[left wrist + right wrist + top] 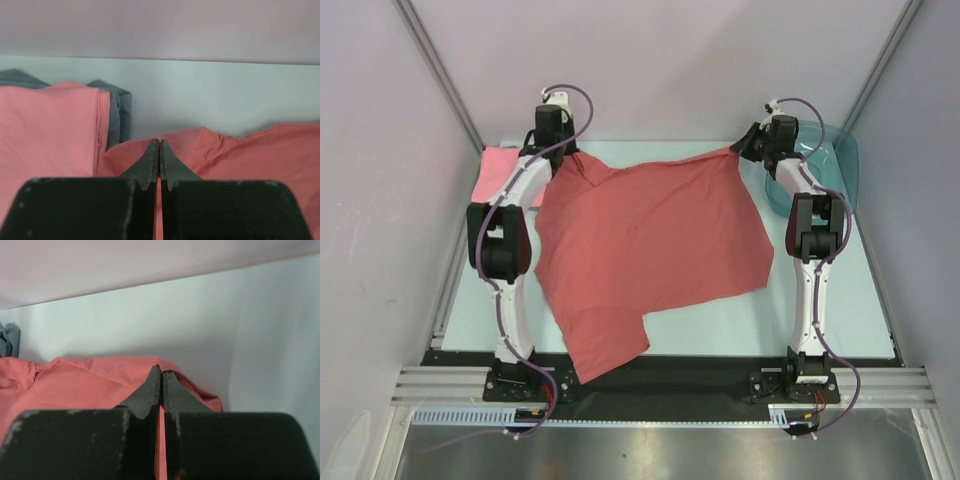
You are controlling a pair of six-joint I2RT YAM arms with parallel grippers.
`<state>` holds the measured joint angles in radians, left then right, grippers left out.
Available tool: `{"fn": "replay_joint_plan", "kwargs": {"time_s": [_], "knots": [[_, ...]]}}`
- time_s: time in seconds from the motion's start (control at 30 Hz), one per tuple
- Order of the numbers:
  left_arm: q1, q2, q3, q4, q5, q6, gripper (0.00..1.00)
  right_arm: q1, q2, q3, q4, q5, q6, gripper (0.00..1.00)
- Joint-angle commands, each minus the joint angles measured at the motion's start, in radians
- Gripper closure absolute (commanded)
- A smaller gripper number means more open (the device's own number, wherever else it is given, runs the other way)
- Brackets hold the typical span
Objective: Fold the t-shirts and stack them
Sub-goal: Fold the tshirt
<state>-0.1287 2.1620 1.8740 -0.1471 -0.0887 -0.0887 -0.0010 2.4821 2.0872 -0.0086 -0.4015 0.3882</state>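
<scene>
A brick-red t-shirt (645, 240) lies spread open across the middle of the table, one sleeve hanging toward the near edge. My left gripper (570, 157) is shut on its far left corner, and red cloth (260, 155) shows between the shut jaws (159, 143). My right gripper (741, 150) is shut on its far right corner (85, 382), with cloth pinched at the tips (161, 369). A folded pink t-shirt (500, 172) (47, 130) lies at the far left on top of a grey-blue t-shirt (120, 112), whose edge sticks out on its right.
A teal translucent tub (832, 160) stands at the far right corner behind the right arm. White walls close in the far side and both sides. The black mounting rail (660, 375) runs along the near edge.
</scene>
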Motion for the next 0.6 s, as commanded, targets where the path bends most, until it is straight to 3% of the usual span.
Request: {"fn": "replay_joint_plan", "kwargs": {"time_s": [0.0,0.27,0.57], "knots": [[-0.012,-0.145,-0.062,0.012,0.027,-0.068,1.00,-0.022,0.005,0.086,-0.074,-0.019,0.006,1.00],[-0.034,-0.281,-0.113,-0.149,0.024,-0.152,1.00,-0.027,-0.026,0.175,-0.303,-0.040,-0.018,1.00],[-0.048,-0.484,-0.367,-0.174,0.029,-0.250,1.00,-0.028,-0.095,0.157,-0.493,-0.028,-0.058,1.00]]}}
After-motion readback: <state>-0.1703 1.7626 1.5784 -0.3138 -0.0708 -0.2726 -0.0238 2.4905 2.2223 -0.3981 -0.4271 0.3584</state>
